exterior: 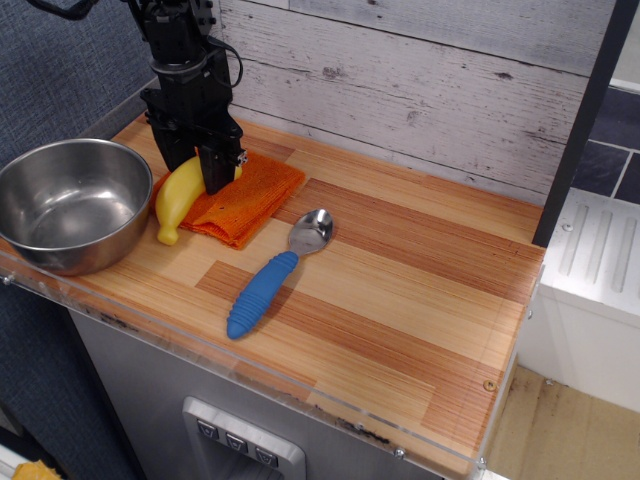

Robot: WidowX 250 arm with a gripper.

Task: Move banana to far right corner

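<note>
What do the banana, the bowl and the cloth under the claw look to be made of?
Banana: likely smooth plastic, uniform yellow with a soft sheen. Bowl: brushed metal, probably steel, grey with reflections inside. Cloth: orange woven fabric, ribbed texture and folded edges. The black claw stands at the banana's upper end.
</note>
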